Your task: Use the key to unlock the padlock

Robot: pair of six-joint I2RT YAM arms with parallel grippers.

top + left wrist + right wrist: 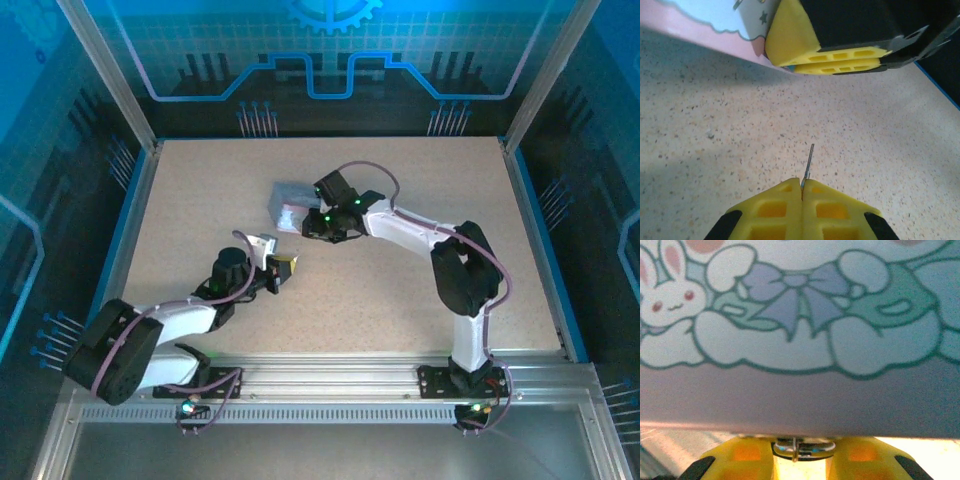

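Insertion step: my left hand [802,189], clamped on the key [810,159], faces my right hand [835,60] gripping the padlock [803,447]; next I must align key and padlock.

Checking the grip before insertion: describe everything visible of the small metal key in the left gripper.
The thin dark-grey metal key appears as an edge-on sliver, its teeth not discernible. Its base is pinched between the shut yellow fingertips of the left gripper; the blade sticks straight out, free above the speckled beige table, touching nothing else, aimed toward the right gripper ahead.
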